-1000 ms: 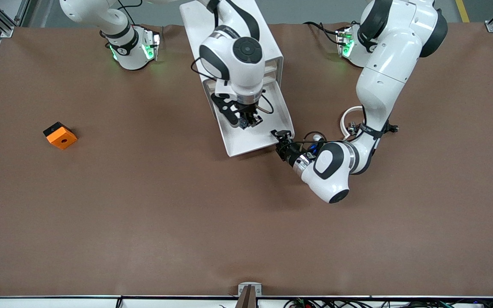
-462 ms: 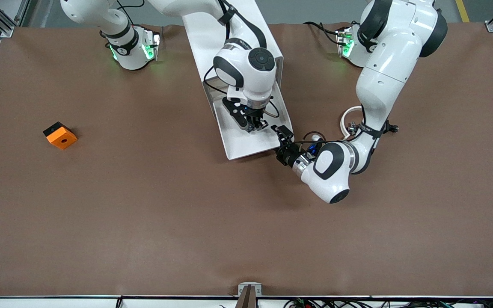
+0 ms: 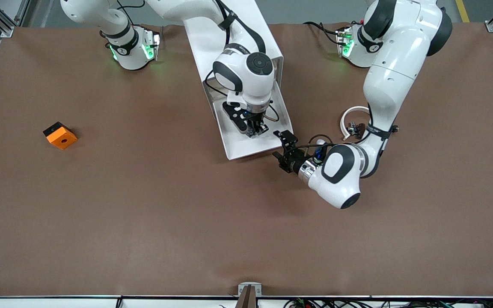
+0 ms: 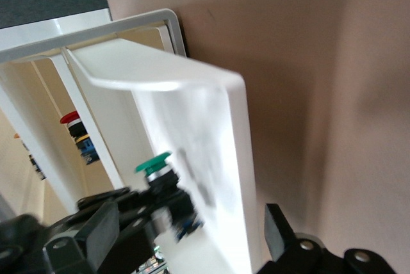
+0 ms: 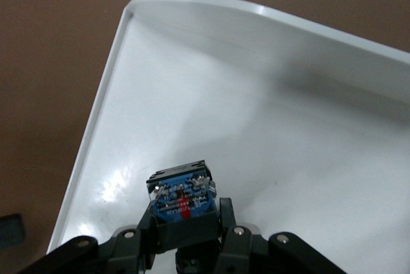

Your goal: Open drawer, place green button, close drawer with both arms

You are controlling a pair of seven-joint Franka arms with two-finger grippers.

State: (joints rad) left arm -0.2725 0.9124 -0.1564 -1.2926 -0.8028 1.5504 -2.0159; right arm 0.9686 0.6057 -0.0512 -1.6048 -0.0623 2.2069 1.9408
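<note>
While the shallow white tray drawer (image 3: 246, 143) stands pulled out of the boxy white cabinet (image 3: 225, 30) toward the front camera, the right arm's black two-finger claw (image 3: 256, 129) is held low inside it. The claw's fingers are clamped narrowly on the tiny push button with green round cap, black body and blue base (image 5: 181, 200); in the right wrist view the blue base faces the camera and the white drawer floor (image 5: 256, 127) is seen around it. In the left wrist view the same button (image 4: 161, 178) is seen from the side, its green cap pointing up, just within the drawer's pale cream front (image 4: 211, 178). Whether the button touches the drawer floor cannot be told.

The left arm's black claw (image 3: 283, 147) is found just beside the drawer's front corner toward the left arm's end of the brown surface (image 3: 144, 214), with its fingers (image 4: 278, 229) spread wide and nothing between them; it is apart from the drawer front.

Inside the cabinet, a red-capped button (image 4: 72, 120) is glimpsed in a lower compartment. An orange block with a black hole (image 3: 60, 135) is seen on the surface toward the right arm's end, well apart from the cabinet. A white ring-shaped piece (image 3: 351, 113) lies beside the left arm.
</note>
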